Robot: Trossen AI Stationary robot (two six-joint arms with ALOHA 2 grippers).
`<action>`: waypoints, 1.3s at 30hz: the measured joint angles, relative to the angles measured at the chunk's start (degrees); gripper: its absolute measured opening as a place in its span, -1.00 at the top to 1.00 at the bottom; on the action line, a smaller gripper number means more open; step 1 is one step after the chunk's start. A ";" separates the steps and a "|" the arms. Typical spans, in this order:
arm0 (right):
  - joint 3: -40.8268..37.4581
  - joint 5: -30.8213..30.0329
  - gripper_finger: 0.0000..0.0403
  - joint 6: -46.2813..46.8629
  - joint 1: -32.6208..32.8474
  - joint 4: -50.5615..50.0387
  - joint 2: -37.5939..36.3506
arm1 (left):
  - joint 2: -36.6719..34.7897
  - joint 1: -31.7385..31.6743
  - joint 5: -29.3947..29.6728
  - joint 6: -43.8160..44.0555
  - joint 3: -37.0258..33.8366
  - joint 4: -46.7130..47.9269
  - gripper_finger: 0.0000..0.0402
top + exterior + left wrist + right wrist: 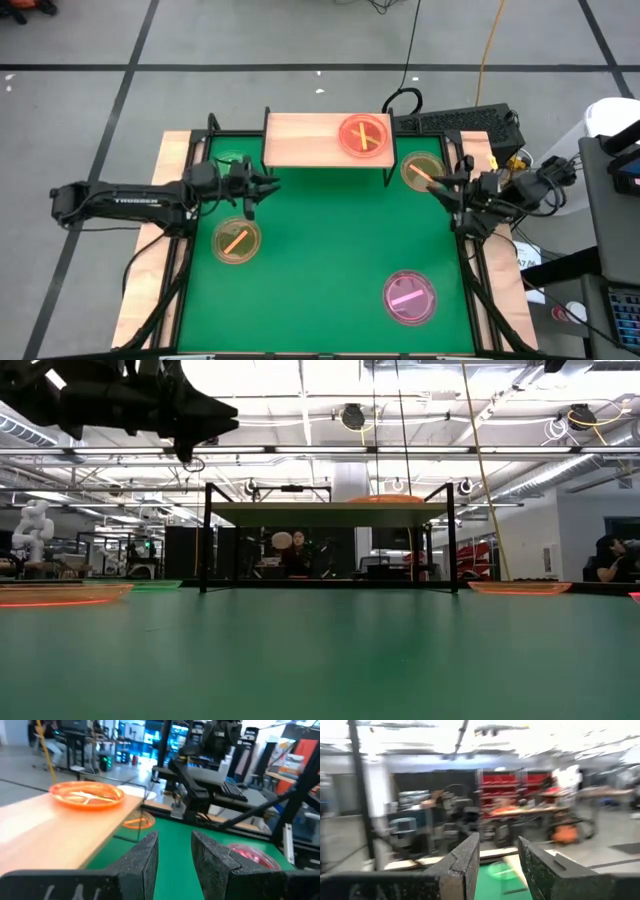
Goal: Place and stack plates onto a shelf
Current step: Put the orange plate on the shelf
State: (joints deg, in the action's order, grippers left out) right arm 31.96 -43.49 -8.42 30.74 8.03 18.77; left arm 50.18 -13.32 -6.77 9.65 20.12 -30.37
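The light-wood shelf [310,140] stands at the table's far edge on black legs [206,540]. An orange-pink plate [363,135] [87,795] [385,499] rests on its right part. On the green table lie an amber plate [236,240] [60,595] at the left, an amber plate [423,170] [520,588] by the shelf's right end, a pink plate [410,297] [250,852] near right, and a faint green plate [232,161] far left. My left gripper [268,184] [175,852] hovers open off the shelf's left front. My right gripper [438,187] [499,857] hangs open beside the right amber plate.
A black frame [470,250] borders the table on its sides. A keyboard [455,122] and cables [405,100] lie beyond the far edge. The middle of the green table [330,240] is bare. A person [297,555] sits in the room behind the shelf.
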 joint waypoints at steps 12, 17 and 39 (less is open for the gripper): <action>-13.66 -4.72 0.42 -7.69 -0.91 26.78 10.35 | -0.10 -0.52 0.38 -0.48 -0.04 0.17 0.40; -13.70 -7.49 0.42 -7.34 -2.72 28.54 12.16 | -0.08 -0.52 0.44 -0.48 -0.04 0.19 0.40; 5.68 -40.87 0.42 -21.32 -5.62 8.48 36.13 | 0.10 -0.52 1.93 -0.44 -0.04 1.85 0.40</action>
State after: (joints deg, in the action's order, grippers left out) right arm 37.64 -84.36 -29.74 25.12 16.51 54.90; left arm 50.28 -13.85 -4.84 9.21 20.08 -28.52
